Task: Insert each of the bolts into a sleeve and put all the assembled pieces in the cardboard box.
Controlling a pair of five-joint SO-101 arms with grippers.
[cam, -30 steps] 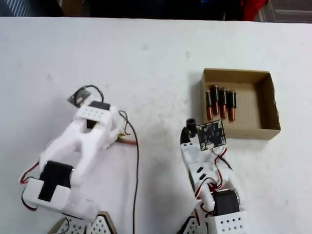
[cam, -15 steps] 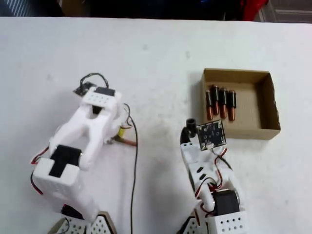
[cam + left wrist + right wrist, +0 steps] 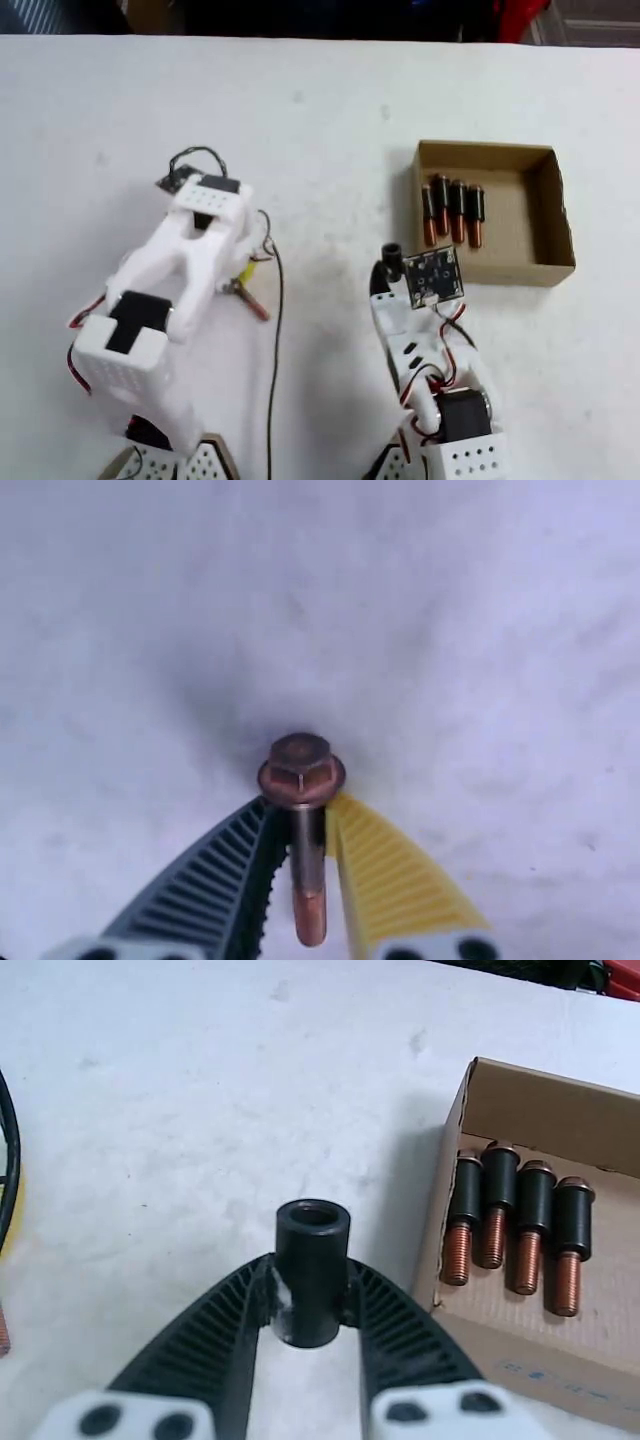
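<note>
1. Left: left jaws clamped on the shank of a bolt (image 3: 303,790). Hex head sticks out past the tips, toward the white surface (image 3: 320,100); threaded end points back between the jaws.
2. Centre: right jaws closed around a black sleeve (image 3: 312,1260). Sleeve upright, bore open at the top, near the box's corner.
3. Right: box (image 3: 552,215) on the surface. Four assembled pieces (image 3: 452,212) lie side by side by its left wall.
</note>
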